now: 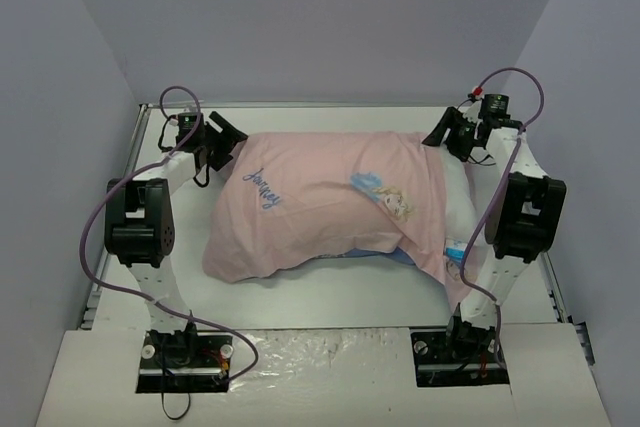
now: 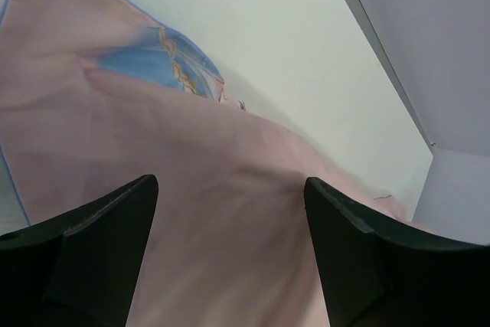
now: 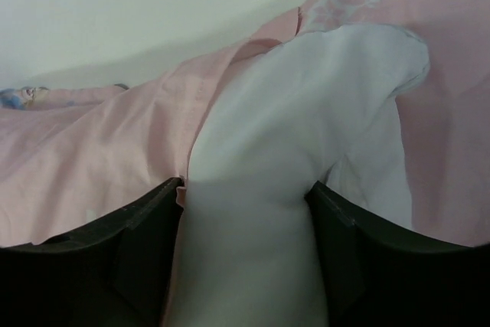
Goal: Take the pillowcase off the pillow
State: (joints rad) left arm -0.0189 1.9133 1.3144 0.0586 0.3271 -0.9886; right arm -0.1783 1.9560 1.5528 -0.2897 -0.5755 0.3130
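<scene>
The pillowcase [image 1: 320,207], pink side up with a princess print, covers most of the pillow [image 1: 458,202]. The pillow's white end and a small blue-and-white tag [image 1: 455,247] show at the right. My left gripper [image 1: 228,142] is open at the pillowcase's far left corner. In the left wrist view it [image 2: 230,189] hovers over pink fabric [image 2: 115,135] with nothing between the fingers. My right gripper [image 1: 440,137] is at the far right corner. In the right wrist view it [image 3: 245,193] squeezes a bulge of white pillow [image 3: 306,112] beside the pillowcase's opening edge [image 3: 92,166].
The white table [image 1: 330,292] has a raised rim at the back [image 1: 330,105] and grey walls on three sides. Both arms reach along the pillow's left and right ends. A purple cable [image 1: 100,217] loops beside the left arm.
</scene>
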